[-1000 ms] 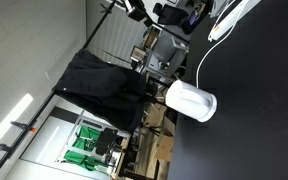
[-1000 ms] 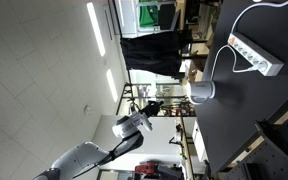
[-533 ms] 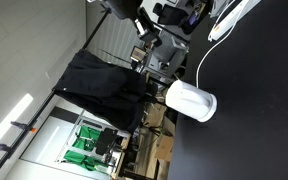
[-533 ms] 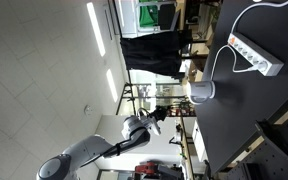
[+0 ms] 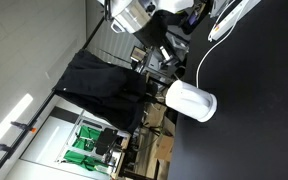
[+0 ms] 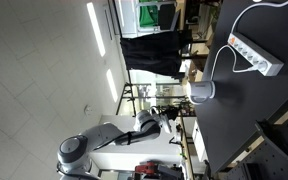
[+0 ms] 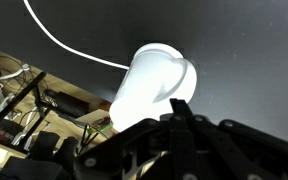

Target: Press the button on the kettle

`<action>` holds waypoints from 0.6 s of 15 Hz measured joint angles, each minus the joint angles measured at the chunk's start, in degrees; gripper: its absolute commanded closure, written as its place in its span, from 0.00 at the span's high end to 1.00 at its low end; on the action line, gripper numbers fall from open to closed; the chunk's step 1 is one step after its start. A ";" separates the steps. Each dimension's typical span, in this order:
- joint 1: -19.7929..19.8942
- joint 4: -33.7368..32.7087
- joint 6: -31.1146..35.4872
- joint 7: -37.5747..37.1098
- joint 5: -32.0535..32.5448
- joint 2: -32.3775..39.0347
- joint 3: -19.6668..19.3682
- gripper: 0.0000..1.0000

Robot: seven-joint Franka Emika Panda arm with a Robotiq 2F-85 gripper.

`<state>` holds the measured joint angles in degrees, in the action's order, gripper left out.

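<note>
The white kettle (image 5: 191,100) stands on the black table and shows in both exterior views (image 6: 202,91); both pictures are turned sideways. In the wrist view the kettle (image 7: 154,85) fills the middle, bright and washed out, so I cannot make out its button. My gripper (image 7: 179,108) has its two dark fingers pressed together and holds nothing. Its tip points at the kettle's side and stays a short way off it. In the exterior views the gripper (image 5: 169,42) (image 6: 167,117) hangs off the table's edge, apart from the kettle.
A white power strip (image 6: 256,55) lies on the black table (image 6: 249,110) with a white cable (image 5: 229,20) running from it, also seen in the wrist view (image 7: 64,45). A black garment (image 5: 104,85) hangs beyond the table edge. Shelves and clutter (image 7: 24,110) stand behind.
The arm has swung in from the far side towards the table edge and the kettle. The kettle, cable and power strip have not moved.
</note>
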<state>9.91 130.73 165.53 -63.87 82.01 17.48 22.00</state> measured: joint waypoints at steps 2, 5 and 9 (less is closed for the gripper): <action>-0.28 -1.40 0.00 0.04 0.14 3.06 -0.01 0.01; -0.37 -2.28 0.00 0.06 0.17 4.09 -0.01 0.01; -0.39 -2.43 0.00 0.06 0.17 4.09 -0.01 0.01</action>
<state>9.53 128.30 165.53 -63.81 82.18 21.57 21.99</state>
